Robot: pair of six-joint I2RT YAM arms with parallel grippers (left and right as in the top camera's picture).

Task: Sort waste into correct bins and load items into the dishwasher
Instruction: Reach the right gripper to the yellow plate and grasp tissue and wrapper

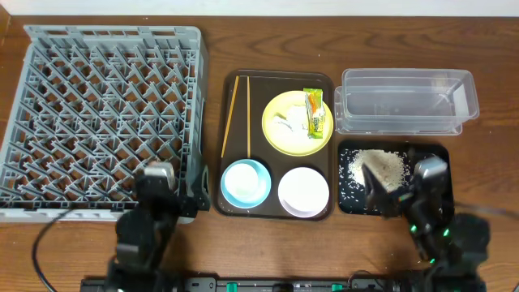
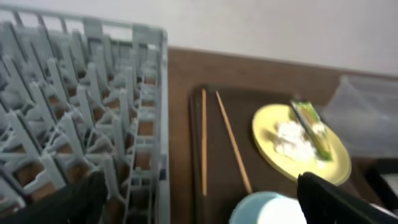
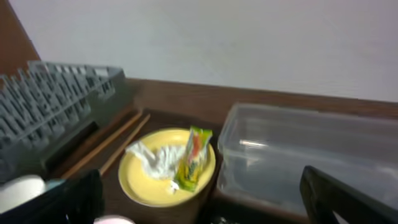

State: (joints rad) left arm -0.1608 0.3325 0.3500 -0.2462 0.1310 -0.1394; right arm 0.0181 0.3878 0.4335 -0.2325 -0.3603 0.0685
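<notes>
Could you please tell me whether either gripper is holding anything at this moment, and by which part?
Nothing is held: the left gripper and the right gripper are both open, with nothing between their fingers.

A narrow strip of wooden table (image 1: 212,97) separated the grey plastic lattice dish rack (image 1: 105,113) from the brown serving tray (image 1: 258,85). Upright pegs (image 2: 93,81) crowded the rack, and the clear plastic tub (image 1: 405,101) stood open-topped.

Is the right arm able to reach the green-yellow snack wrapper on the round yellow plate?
Probably yes: the snack wrapper lies uncovered on the yellow plate, with nothing between it and the right gripper.
</notes>
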